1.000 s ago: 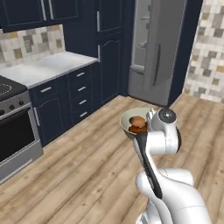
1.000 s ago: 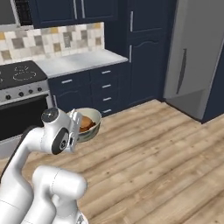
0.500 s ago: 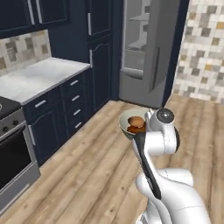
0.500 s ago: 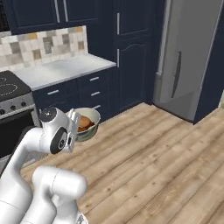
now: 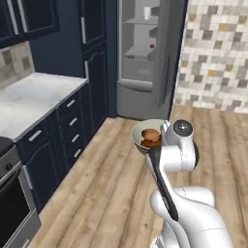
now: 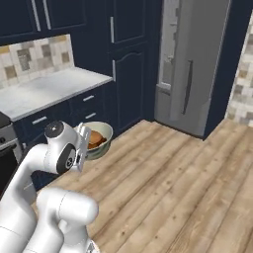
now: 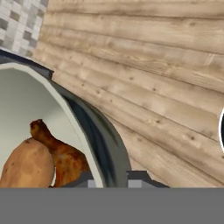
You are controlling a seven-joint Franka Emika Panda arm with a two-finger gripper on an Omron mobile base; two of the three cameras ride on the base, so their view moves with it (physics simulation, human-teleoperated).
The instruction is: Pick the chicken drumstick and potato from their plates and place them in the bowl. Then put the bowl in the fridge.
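A: Left base?
B: Bowl [image 5: 147, 136] carried level w/ potato [image 5: 150, 133] in it; fridge [image 5: 145, 58] open ahead.
A: Right base?
B: Bowl held clear of the floor [image 6: 188, 183].
A: Hand?
B: Tool [image 7: 109, 177] clamped on the rim; drumstick [image 7: 59, 151] beside potato.

no readable text, labels, brands, numbers or signs showing anywhere, nothing legible appearing on any surface
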